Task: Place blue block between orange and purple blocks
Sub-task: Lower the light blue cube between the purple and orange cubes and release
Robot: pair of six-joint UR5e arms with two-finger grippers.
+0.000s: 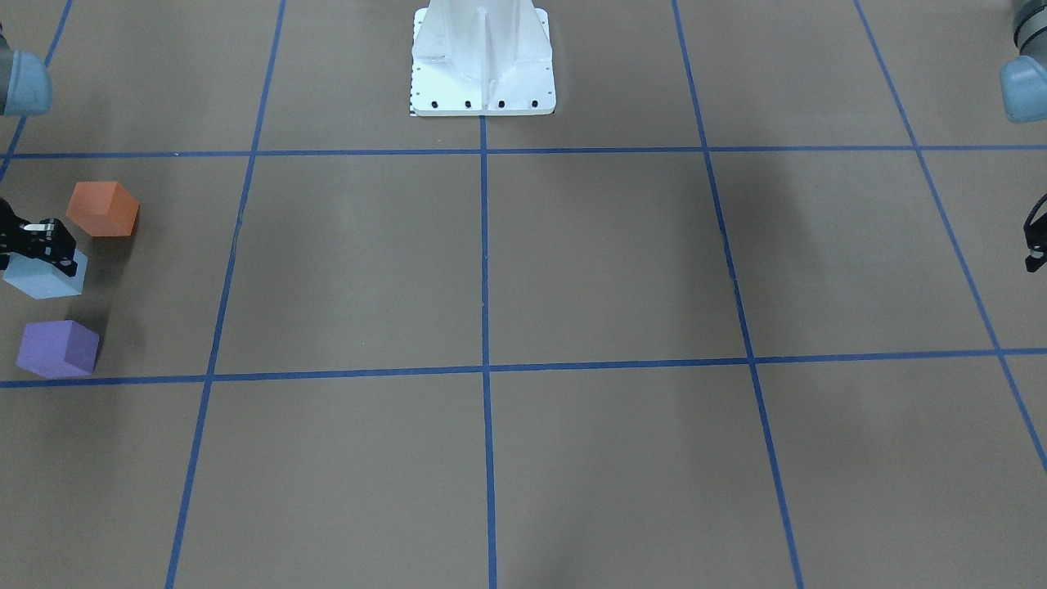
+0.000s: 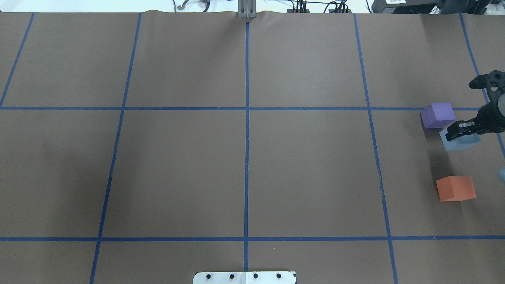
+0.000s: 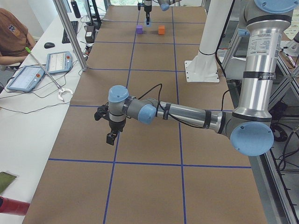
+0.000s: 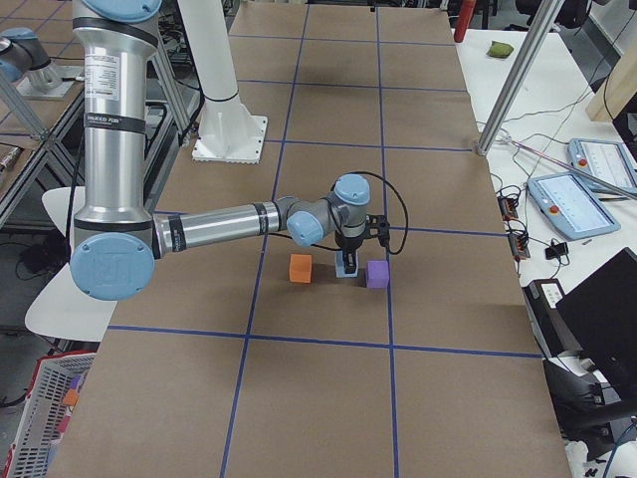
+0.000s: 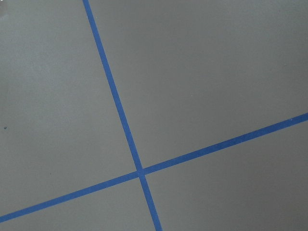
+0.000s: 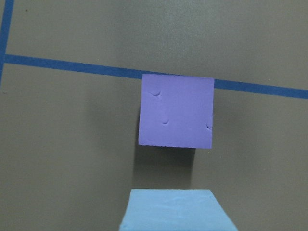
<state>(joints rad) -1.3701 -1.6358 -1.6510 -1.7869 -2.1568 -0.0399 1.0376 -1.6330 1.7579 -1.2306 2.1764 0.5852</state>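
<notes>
The blue block [image 1: 42, 280] is between the orange block [image 1: 103, 209] and the purple block [image 1: 59, 348] at the table's end on my right. My right gripper [image 1: 42, 242] is directly over the blue block and shut on it, holding it above the table. In the overhead view the blue block [image 2: 461, 142] lies closer to the purple block [image 2: 437, 114] than to the orange block [image 2: 456, 188]. The right wrist view shows the purple block [image 6: 176, 111] ahead and the blue block's top [image 6: 177, 210] at the bottom edge. My left gripper [image 1: 1035, 239] is open and empty, far off on the other side.
The white robot base [image 1: 483, 61] stands at mid-table. Blue tape lines [image 2: 247, 108] divide the brown table into squares. The left wrist view shows only a tape crossing [image 5: 140, 172]. A side bench with tablets [image 3: 57, 61] and an operator [image 3: 11, 35] lies beyond the far edge.
</notes>
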